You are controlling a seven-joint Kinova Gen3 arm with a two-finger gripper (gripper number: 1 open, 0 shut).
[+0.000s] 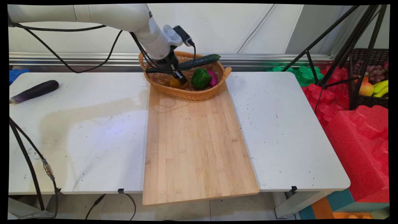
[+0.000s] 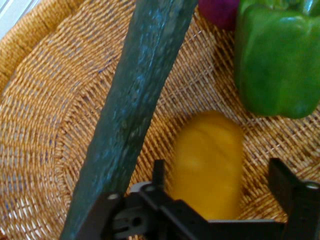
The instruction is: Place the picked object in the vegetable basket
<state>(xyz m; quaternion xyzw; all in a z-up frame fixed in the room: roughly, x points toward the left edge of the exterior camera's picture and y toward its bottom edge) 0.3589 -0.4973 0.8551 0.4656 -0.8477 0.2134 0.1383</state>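
My gripper [image 1: 180,81] reaches down into a woven basket [image 1: 190,93] at the far end of a wooden board [image 1: 196,140]. It is open, and its two fingers straddle a yellow, rounded fruit [image 2: 210,160] lying on the basket floor [image 2: 40,125]; in the main view the yellow fruit [image 1: 173,83] is mostly hidden behind the hand. A long dark green cucumber [image 2: 135,110] slants across the basket just left of the fingers, with its tip sticking out over the rim [image 1: 202,60]. A green bell pepper [image 2: 277,60] and a magenta item [image 2: 220,10] lie to the right.
A purple eggplant [image 1: 34,91] lies at the table's far left. Black cables hang from the arm across the left side. A black tripod [image 1: 351,46], red and green foam, and a dark crate of fruit [image 1: 371,77] stand off the table's right.
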